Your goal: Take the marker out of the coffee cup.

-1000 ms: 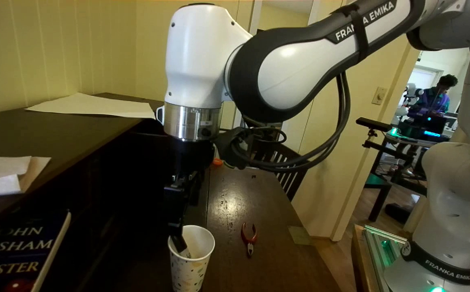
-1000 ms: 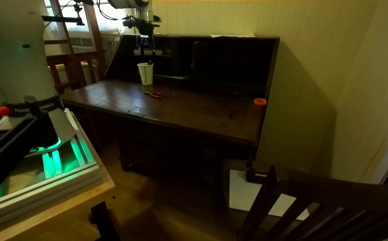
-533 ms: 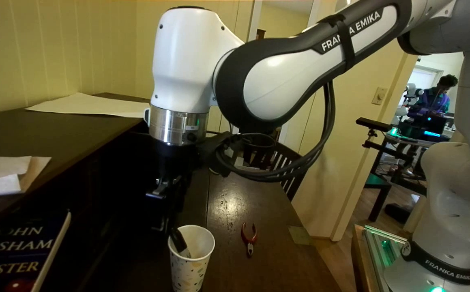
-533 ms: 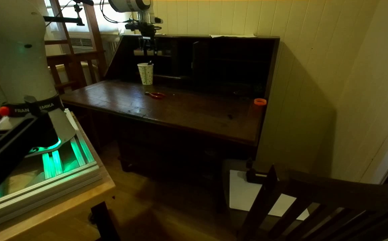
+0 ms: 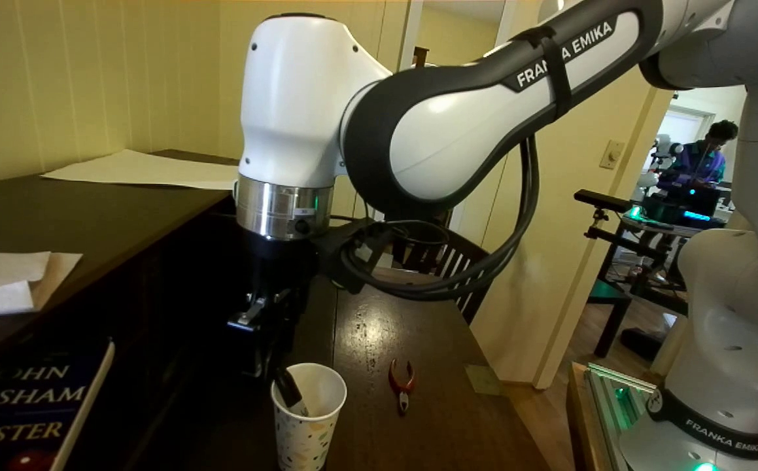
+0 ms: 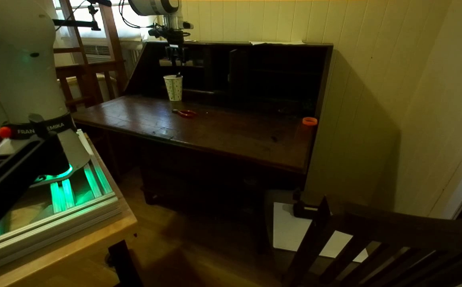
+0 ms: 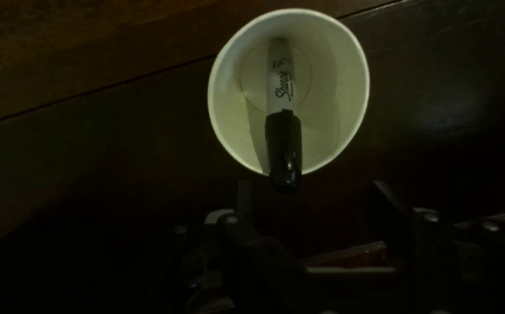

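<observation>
Misalignment is worrying us most. The black-capped Sharpie marker [image 7: 283,115] is leaning inside the speckled paper cup [image 5: 307,435], its cap poking over the rim. In the wrist view the Robotiq gripper [image 7: 311,185] is standing wide and holding nothing, and the cap is lining up nearer one of the fingers [image 7: 244,198] than the middle. Closing like that, we would be shoving the cap sideways along the rim or even toppling the cup, which is looking light to us. Going too low, we would be risking a pinch on the rim too, lifting cup and marker together. The cap is gleaming as if slick, so a shallow pinch could be slipping.

Against the frame from a second ago, in an exterior view we are seeing the gripper sitting farther toward the tall back of the wooden desk [image 6: 223,127], its near fingertip showing beside the cap instead of over it. The cup, the marker inside it and the red-handled pliers [image 5: 403,390] are staying put.
</observation>
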`<state>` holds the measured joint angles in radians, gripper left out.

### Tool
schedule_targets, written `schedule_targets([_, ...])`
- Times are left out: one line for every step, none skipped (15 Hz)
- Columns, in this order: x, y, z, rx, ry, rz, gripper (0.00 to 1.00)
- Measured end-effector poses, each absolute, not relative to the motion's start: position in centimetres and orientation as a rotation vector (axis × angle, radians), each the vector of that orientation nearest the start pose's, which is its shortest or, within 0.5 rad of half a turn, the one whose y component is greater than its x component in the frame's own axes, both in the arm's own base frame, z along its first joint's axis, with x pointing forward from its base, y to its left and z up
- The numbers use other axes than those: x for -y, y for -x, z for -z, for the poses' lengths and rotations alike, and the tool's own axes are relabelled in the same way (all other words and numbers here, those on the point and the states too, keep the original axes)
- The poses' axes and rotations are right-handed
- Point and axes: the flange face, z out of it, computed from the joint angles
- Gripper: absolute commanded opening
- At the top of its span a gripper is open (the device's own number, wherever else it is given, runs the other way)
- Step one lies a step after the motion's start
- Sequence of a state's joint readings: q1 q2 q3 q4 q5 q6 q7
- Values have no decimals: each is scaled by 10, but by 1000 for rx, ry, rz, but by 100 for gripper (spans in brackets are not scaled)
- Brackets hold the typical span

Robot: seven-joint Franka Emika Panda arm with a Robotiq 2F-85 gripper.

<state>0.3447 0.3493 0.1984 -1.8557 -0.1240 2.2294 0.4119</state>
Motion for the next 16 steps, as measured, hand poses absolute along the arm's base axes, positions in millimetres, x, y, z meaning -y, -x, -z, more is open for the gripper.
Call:
schedule_targets([-317,-549,-339,288,3143,63,72])
schedule_targets([-317,-548,-339,271,3148,53,73])
schedule_targets([-316,-548,-338,257,3153,41,73])
schedule_targets([-316,-547,-338,246,3159,27,71])
schedule_targets([-315,-546,-338,238,3165,16,69])
schedule_targets([-315,-546,-337,231,3167,11,66])
schedule_targets([-314,-546,-337,223,3169,9,59])
schedule_targets([-314,-546,-337,216,3170,8,58])
schedule_targets([-313,-546,-337,211,3171,8,54])
schedule_targets([-313,-546,-337,207,3171,8,54])
schedule_targets([-312,-547,-337,203,3172,8,54])
schedule_targets([-311,-547,-337,200,3173,8,53])
schedule_targets([-311,-548,-337,197,3173,8,56])
schedule_targets([-310,-548,-336,195,3174,8,58])
schedule_targets([-309,-548,-336,193,3175,8,60])
schedule_targets([-309,-549,-336,192,3175,7,63])
